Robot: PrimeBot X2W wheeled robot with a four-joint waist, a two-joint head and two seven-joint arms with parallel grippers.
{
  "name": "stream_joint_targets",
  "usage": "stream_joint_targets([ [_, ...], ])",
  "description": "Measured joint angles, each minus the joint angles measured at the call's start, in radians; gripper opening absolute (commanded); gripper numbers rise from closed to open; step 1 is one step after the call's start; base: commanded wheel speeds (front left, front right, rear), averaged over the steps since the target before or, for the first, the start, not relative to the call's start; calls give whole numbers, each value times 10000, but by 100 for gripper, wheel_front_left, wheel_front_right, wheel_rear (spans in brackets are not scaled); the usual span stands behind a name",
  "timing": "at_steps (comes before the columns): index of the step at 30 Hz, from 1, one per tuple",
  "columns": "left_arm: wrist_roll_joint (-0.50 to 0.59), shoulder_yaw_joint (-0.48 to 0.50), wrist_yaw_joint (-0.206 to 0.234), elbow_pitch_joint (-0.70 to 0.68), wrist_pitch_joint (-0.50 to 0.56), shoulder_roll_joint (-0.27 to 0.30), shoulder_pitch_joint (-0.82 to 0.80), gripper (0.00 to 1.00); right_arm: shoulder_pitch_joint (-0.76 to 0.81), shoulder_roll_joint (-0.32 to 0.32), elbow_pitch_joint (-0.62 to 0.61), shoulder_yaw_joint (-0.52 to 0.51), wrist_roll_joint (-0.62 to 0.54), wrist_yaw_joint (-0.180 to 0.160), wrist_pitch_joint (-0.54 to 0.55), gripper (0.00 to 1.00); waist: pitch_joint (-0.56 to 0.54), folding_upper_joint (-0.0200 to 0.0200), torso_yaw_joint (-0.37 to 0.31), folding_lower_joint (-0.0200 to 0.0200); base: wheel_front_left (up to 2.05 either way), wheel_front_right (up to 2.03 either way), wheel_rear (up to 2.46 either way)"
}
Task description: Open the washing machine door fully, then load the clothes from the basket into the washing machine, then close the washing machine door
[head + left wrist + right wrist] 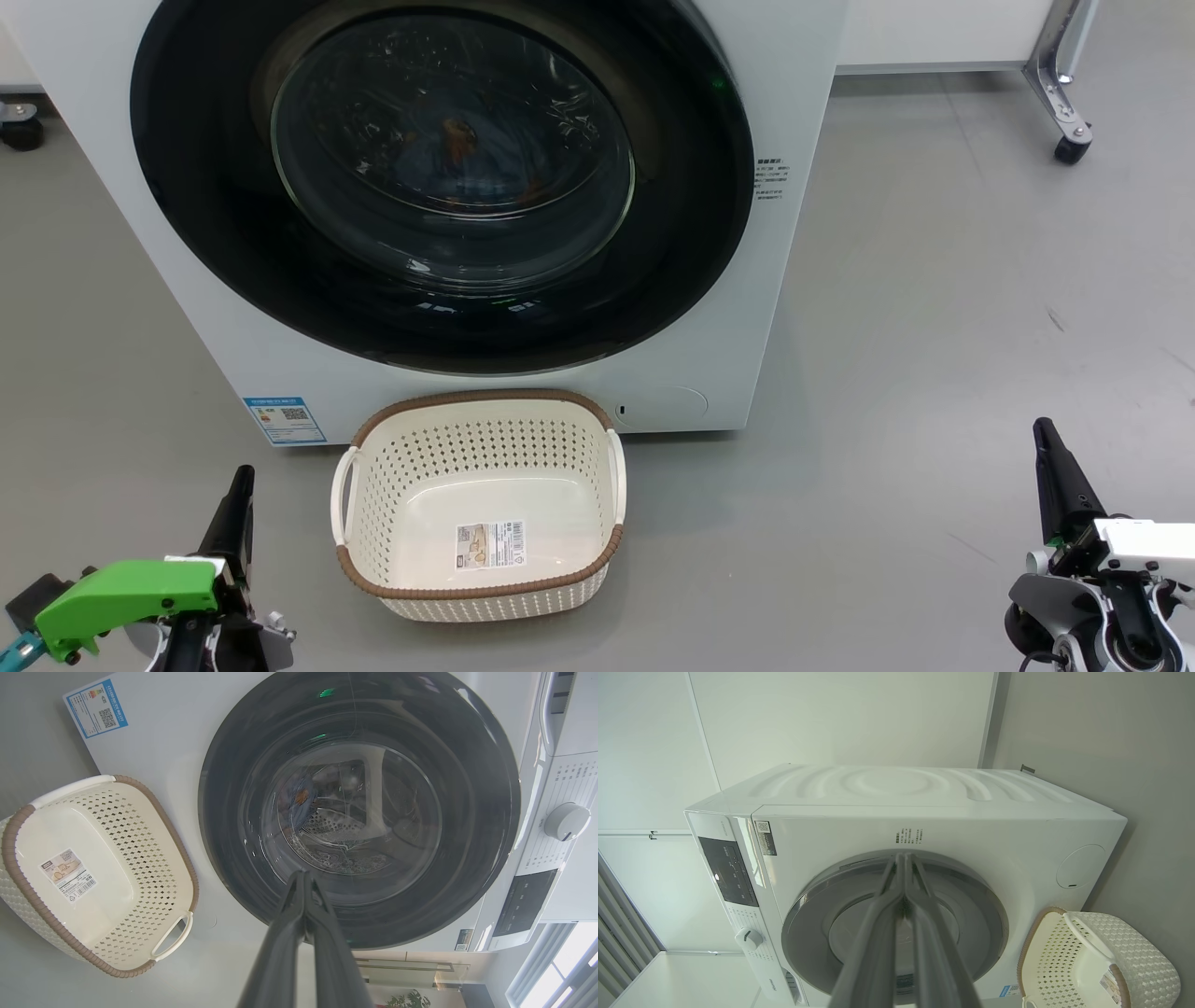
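Note:
The white washing machine (766,308) stands ahead with its round black-rimmed door (224,261) shut flat against the front. Through the glass window I make out blue and orange clothes (462,140) inside the drum, also seen as clothes (299,798) in the left wrist view. The cream basket (597,579) with a brown rim sits on the floor just in front of the machine, holding nothing but a label. My left gripper (241,474) hovers shut at the lower left, left of the basket. My right gripper (1043,429) is shut at the lower right, well off to the side.
Grey floor (934,373) spreads to the right of the machine. A metal leg on a caster (1072,147) stands at the back right, another caster (21,131) at the far left. The machine's control panel and knob (566,821) show in the left wrist view.

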Motion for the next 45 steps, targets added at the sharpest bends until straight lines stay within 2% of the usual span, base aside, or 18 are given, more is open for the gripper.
stream_joint_targets([
  [45,-23,-6,0,-23,0,2,0,0,0,4,-8,19,58,0,-2,0,1,0,0,0,0,0,0],
])
